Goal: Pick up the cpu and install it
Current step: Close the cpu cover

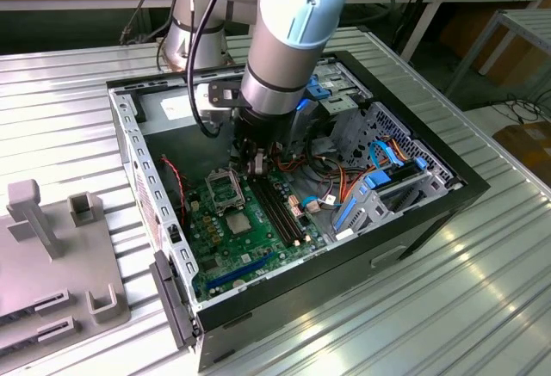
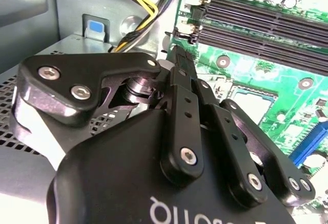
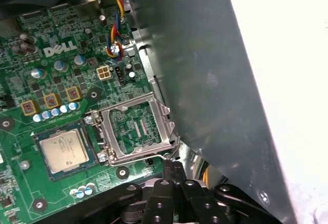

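Note:
The cpu (image 3: 64, 150), a small silvery-grey square with a thin green rim, lies flat on the green motherboard (image 3: 46, 75). In the exterior view the cpu (image 1: 238, 222) sits in the socket, just in front of the socket's open metal frame (image 1: 225, 188). In the first wrist view that frame (image 3: 136, 127) lies between the cpu and my gripper (image 3: 174, 166). My gripper (image 1: 256, 165) hangs inside the open computer case, a little above the board beside the socket, apart from the cpu. Its fingers (image 2: 178, 57) are shut together with nothing between them.
Black memory slots (image 1: 280, 208) run beside the socket on the exterior view's right. Coloured cables (image 1: 331, 178) and a drive cage with blue clips (image 1: 379, 191) fill that side. The grey case wall (image 3: 205, 80) stands close to the gripper. A grey fixture (image 1: 52, 247) sits on the ribbed table.

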Controlling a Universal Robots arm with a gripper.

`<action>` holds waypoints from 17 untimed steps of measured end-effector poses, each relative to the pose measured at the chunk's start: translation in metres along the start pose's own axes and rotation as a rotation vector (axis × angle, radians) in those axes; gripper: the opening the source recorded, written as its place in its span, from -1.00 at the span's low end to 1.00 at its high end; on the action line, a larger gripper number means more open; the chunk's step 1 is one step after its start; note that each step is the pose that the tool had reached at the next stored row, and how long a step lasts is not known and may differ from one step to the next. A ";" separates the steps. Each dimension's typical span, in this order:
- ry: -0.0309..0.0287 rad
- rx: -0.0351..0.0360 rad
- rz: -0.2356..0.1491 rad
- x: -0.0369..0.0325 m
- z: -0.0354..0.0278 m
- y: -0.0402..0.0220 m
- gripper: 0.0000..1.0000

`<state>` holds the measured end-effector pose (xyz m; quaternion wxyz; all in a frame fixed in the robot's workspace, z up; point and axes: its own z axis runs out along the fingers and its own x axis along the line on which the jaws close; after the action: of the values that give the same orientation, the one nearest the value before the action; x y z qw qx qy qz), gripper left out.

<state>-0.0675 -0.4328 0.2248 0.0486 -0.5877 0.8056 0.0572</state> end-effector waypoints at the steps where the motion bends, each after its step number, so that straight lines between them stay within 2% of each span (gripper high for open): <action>1: -0.0059 -0.0010 0.000 0.0005 0.0001 -0.0002 -0.79; 3: -0.0139 -0.0012 0.000 0.0015 0.0005 -0.0005 -0.79; 5: -0.0182 0.0029 -0.001 0.0035 0.0011 -0.0011 -0.79; 6: -0.0206 0.0083 -0.002 0.0044 0.0013 -0.0013 -0.79; 7: -0.0247 0.0189 -0.004 0.0055 0.0015 -0.0014 -0.79; 9: -0.0314 0.0300 -0.006 0.0064 0.0020 -0.0007 -0.79; 11: -0.0409 0.0313 -0.006 0.0068 0.0026 0.0001 -0.79; 14: -0.0561 0.0292 -0.006 0.0071 0.0039 0.0005 -0.79; 17: -0.0640 0.0273 -0.006 0.0077 0.0066 0.0005 -0.79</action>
<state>-0.0702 -0.4389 0.2172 0.0825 -0.5872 0.8026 0.0648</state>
